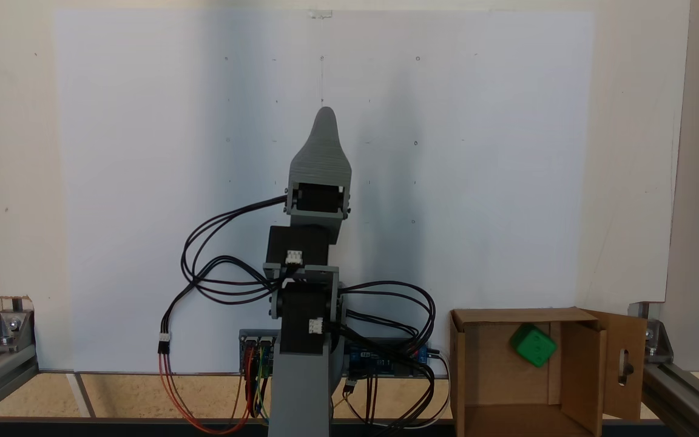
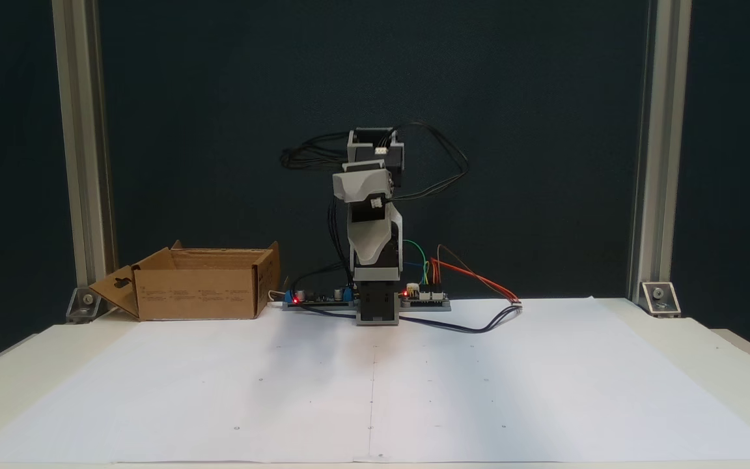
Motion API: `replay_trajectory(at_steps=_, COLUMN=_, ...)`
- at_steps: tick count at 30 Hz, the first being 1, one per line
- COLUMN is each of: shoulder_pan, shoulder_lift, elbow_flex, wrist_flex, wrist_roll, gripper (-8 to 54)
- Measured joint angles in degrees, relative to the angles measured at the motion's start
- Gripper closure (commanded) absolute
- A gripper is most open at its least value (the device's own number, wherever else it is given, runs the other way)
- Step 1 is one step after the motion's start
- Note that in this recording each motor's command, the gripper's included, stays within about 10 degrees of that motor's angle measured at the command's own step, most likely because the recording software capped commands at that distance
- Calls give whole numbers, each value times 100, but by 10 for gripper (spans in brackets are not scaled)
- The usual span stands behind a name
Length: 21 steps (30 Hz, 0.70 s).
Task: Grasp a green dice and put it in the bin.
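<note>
The small bright green plastic dice (image 1: 533, 345) already lies inside the brown corrugated cardboard bin (image 1: 483, 364), at about three o'clock from the arm's base. Little seems left to go wrong. The grey gripper (image 1: 324, 121) points at twelve o'clock; one tip shows, but it is part open and holds nothing.

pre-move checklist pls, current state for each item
1. green dice inside the bin: ok, it lies in the open box in a fixed view.
2. gripper away from the bin: ok, it sits over the white sheet, apart from the box.
3. Fingers open or shut: part open, though only one tip shows.
4. Gripper empty: ok, nothing green at the tip.
5. Bin upright with flaps open: ok in both fixed views.
6. Cables free of the arm's joints: cannot tell, loops hang close beside them.
</note>
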Motion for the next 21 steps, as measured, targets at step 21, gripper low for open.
replay_trajectory(at_steps=21, shoulder_pan=105, shoulder_lift=0, elbow_flex=2795, wrist_flex=-4975, wrist_roll=0, gripper=14)
